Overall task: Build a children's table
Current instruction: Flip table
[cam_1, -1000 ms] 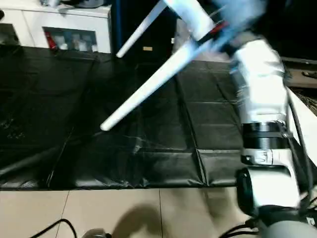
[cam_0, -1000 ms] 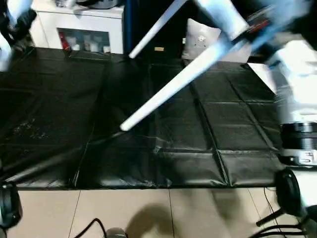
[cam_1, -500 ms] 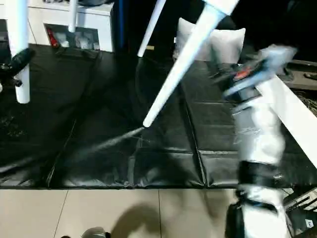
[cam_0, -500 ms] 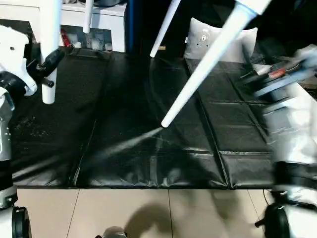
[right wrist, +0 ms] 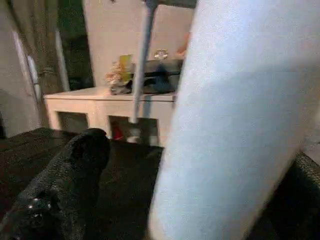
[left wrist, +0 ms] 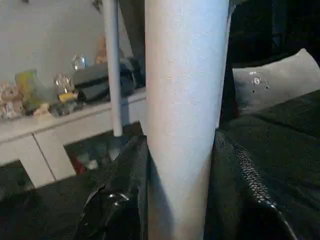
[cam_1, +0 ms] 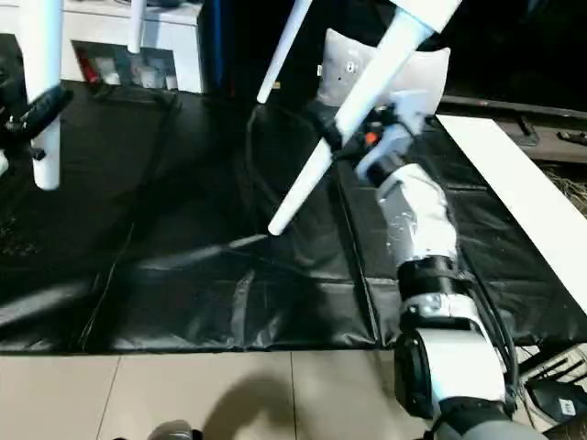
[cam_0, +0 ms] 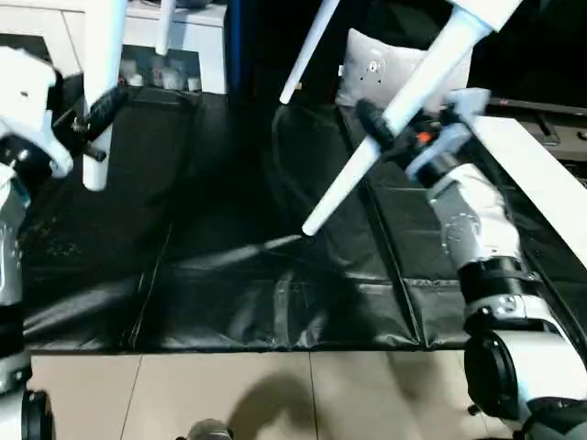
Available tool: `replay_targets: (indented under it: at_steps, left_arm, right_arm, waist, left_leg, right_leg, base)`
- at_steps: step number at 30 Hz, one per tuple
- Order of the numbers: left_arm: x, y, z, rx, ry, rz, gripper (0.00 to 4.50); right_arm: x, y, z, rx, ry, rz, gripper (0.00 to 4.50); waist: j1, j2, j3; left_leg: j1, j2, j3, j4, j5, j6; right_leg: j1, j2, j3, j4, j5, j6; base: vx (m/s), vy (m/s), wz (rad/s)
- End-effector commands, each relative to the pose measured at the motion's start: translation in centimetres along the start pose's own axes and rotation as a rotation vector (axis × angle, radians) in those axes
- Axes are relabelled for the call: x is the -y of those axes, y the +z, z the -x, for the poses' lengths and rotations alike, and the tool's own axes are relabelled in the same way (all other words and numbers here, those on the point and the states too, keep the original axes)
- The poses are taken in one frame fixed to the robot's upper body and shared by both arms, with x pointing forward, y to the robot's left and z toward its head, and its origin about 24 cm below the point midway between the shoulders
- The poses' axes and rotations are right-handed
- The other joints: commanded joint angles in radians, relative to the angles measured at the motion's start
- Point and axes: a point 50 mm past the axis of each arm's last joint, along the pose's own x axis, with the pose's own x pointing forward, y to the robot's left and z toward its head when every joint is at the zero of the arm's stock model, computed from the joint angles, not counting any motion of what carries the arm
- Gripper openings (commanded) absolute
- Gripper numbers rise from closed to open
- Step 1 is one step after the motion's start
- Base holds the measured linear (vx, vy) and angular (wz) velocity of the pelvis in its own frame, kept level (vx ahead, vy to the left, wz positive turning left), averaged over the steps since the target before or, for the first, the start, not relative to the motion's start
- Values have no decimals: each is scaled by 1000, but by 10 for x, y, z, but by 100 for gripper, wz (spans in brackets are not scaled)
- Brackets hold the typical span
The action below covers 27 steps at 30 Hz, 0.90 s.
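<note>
left tool (cam_0: 92, 115) clamped on upright leg (cam_0: 99, 92), right tool (cam_0: 390, 133) wide around slanted leg (cam_0: 385, 124), tip down-left

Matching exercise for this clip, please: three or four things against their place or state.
Things:
1. left pincer
2. right pincer
3. grey cushion
4. black mat

States:
A. spread over the table top
B. wide open around the slanting leg
C. propped behind the mat
D. closed on the upright leg

Pairs: 1-D, 2-B, 3-C, 4-A
</note>
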Motion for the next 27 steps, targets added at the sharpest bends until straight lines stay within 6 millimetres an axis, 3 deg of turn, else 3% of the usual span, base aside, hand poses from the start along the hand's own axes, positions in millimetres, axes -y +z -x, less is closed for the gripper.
replay_targets:
  at_steps: [1,4,5,7,8,11,14,16,20,21,22,26,27]
  left_arm:
    - [14,-1,0,13,-57,10,159]
    - [20,-10,6,6,-59,62,159]
    - [25,-15,9,1,-63,85,159]
    - [33,-23,15,2,-72,129,159]
    - [39,-28,19,1,-84,149,159]
    - [47,-33,27,-6,-94,184,159]
    - [49,-36,35,-30,-94,173,159]
    - [49,-36,42,-43,-82,173,159]
    - [48,-36,49,-62,-70,167,159]
    - [47,-38,52,-79,-62,163,159]
    - [47,-41,56,-104,-57,158,159]
    - [44,-53,63,-163,-56,157,159]
    - [44,-54,65,-166,-52,162,194]
  right_arm:
    - [-7,12,-1,53,103,-30,450]
    - [-15,16,4,61,210,-21,450]
    - [-20,17,7,62,247,-16,450]
    - [-28,19,15,66,303,-26,450]
    - [-33,20,20,67,324,-24,450]
    - [-42,18,26,50,363,-25,450]
    - [-49,16,30,36,385,-28,450]
    - [-57,14,35,25,398,-43,450]
    - [-65,11,39,13,404,-68,450]
    - [-67,8,40,8,396,-77,450]
    - [-69,6,40,2,387,-83,450]
    - [-68,-10,43,-60,346,-22,450]
    - [-67,-13,44,-75,337,-3,450]
  waist:
    - [-13,19,-72]
    - [-11,25,-72]
    - [-11,23,-73]
    - [-5,29,-74]
    - [-5,24,-75]
    - [-5,30,-73]
    - [-7,24,-65]
    - [-9,24,-61]
    - [-12,23,-62]
    - [-15,15,-62]
    - [-14,20,-61]
    - [-19,19,-58]
    - [-21,19,-57]
  left_leg:
    - [16,34,-8,-75,-181,-22]
    - [19,34,-6,-74,-171,-20]
    - [19,36,-6,-74,-170,-18]
    - [20,38,-8,-74,-144,-12]
    - [20,39,-8,-75,-144,-9]
    - [20,38,-9,-78,-183,-19]
    - [20,37,-10,-83,-241,-28]
    - [24,37,-12,-86,-280,-36]
    - [23,38,-14,-88,-263,-34]
    - [23,37,-12,-86,-259,-32]
    - [23,36,-12,-87,-259,-32]
    - [23,35,-13,-90,-277,-38]
    - [24,35,-13,-90,-283,-44]
  right_leg:
    - [42,-87,66,-68,-107,-163]
    - [40,-86,65,-69,-89,-166]
    - [42,-88,66,-70,-82,-166]
    - [43,-85,65,-65,-25,-165]
    - [44,-85,64,-66,-15,-163]
    - [45,-86,64,-74,-63,-157]
    - [42,-88,65,-87,-168,-142]
    - [39,-88,65,-95,-252,-120]
    - [37,-86,66,-93,-223,-115]
    - [36,-86,66,-93,-223,-114]
    - [36,-86,66,-94,-237,-113]
    - [33,-86,67,-98,-269,-100]
    - [32,-86,67,-99,-274,-97]
  base:
    - [0,0,0]
    - [0,0,0]
    - [0,0,0]
    - [0,0,0]
    - [0,0,0]
    - [0,0,0]
    - [0,0,0]
    - [0,0,0]
    - [0,0,0]
    - [0,0,0]
    - [0,0,0]
    - [0,0,0]
    - [0,0,0]
